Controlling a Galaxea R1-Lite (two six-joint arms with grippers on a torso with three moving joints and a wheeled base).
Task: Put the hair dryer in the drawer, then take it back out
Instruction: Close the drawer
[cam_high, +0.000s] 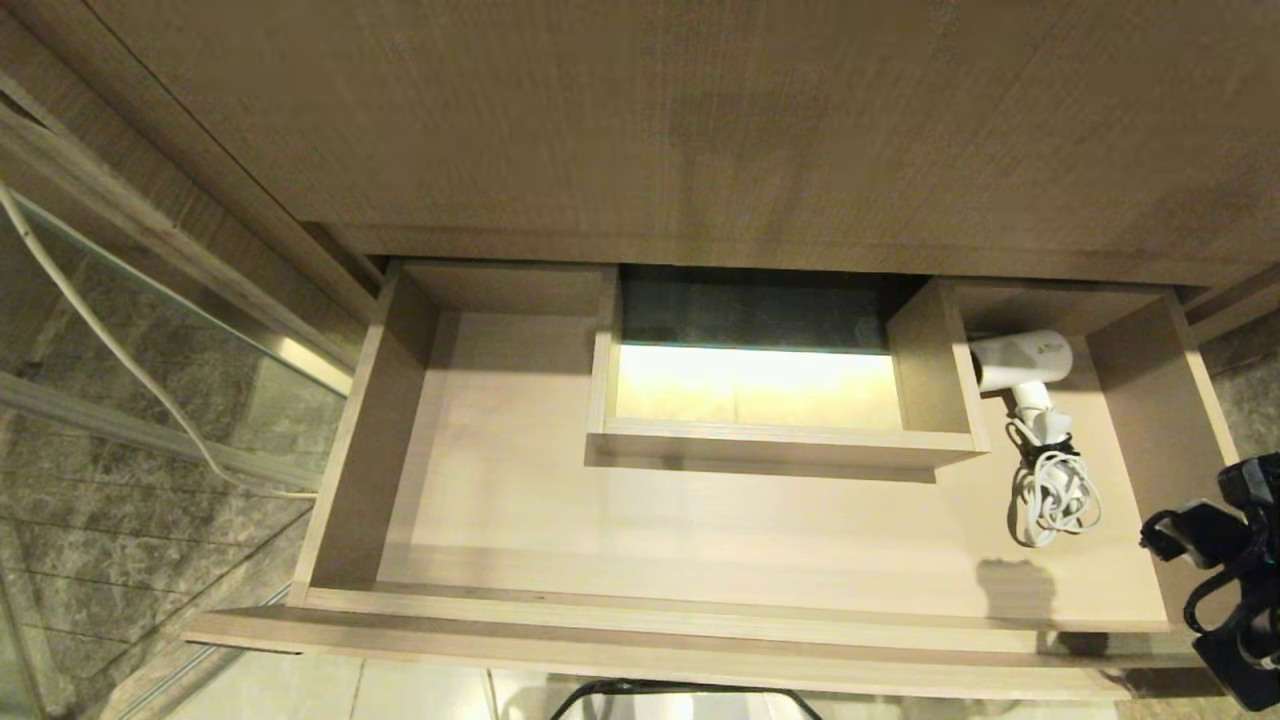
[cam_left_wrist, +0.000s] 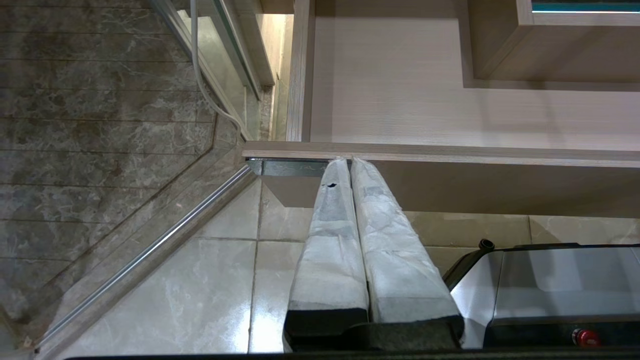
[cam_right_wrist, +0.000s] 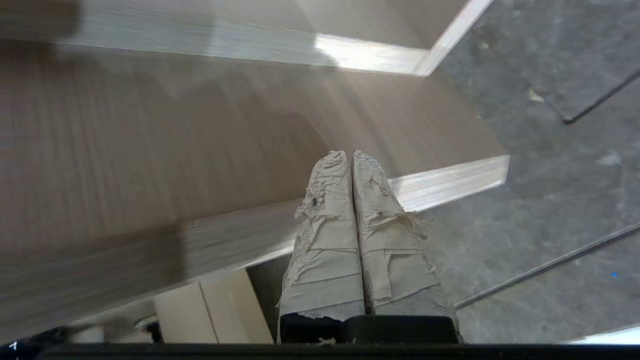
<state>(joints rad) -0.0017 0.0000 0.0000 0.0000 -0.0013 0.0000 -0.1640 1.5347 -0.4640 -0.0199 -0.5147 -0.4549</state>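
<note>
You will find the drawer (cam_high: 480, 500) pulled fully open, with the hair dryer (cam_high: 1020, 362) lying on its pale floor in the right-hand section, barrel just beside the boxed cut-out (cam_high: 780, 440) and the coiled cord (cam_high: 1052, 495) trailing toward the drawer front. The right gripper (cam_right_wrist: 351, 156) sits near the drawer's front right corner with jaws pressed together, holding nothing. The left gripper (cam_left_wrist: 348, 161) is parked below the drawer front, jaws likewise closed and empty

The right arm (cam_high: 1225, 580) is cut off by the head view's edge.
</note>
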